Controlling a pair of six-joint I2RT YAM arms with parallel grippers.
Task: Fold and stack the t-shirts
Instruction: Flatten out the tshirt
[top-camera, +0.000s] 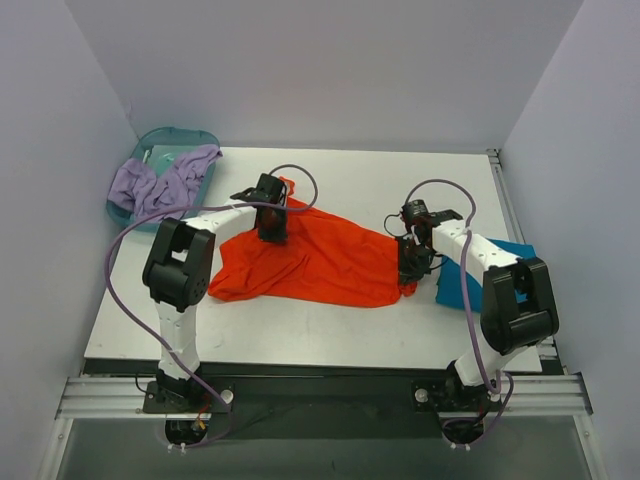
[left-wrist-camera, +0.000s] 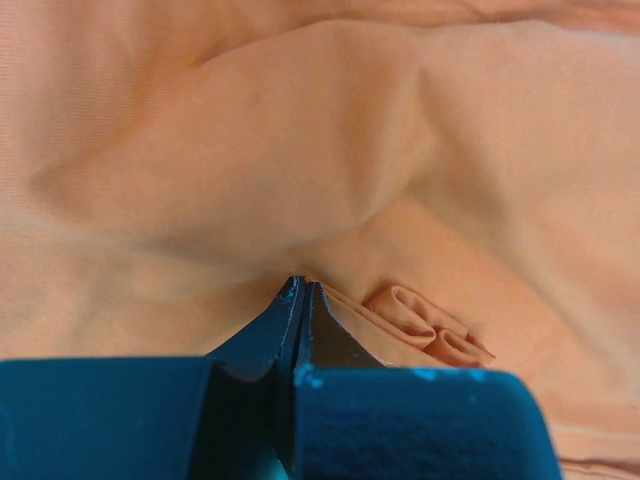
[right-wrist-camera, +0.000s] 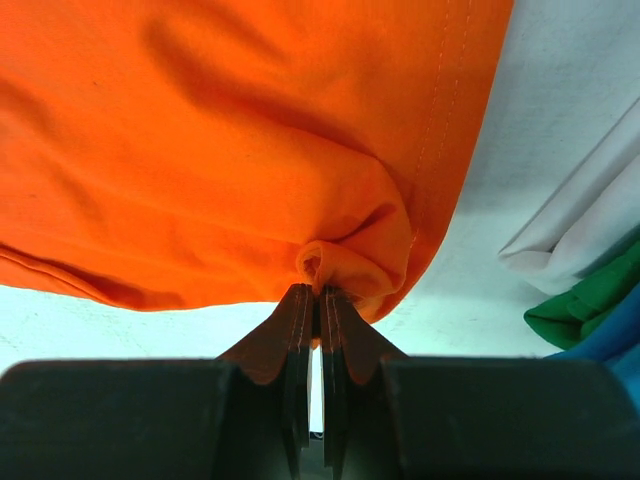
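Observation:
The bright orange-red t-shirt lies spread and rumpled across the middle of the white table. My left gripper is shut on a pinch of its upper left part; in the left wrist view the jaws are closed with cloth filling the frame. My right gripper is shut on a fold at the shirt's right edge; it also shows in the right wrist view, gripping orange cloth. A folded teal-blue shirt lies at the right, with a green one under white cloth.
A translucent teal basin at the back left corner holds lavender cloth hanging over its rim. The white table has walls on three sides. A white folded piece lies by the stack at the right.

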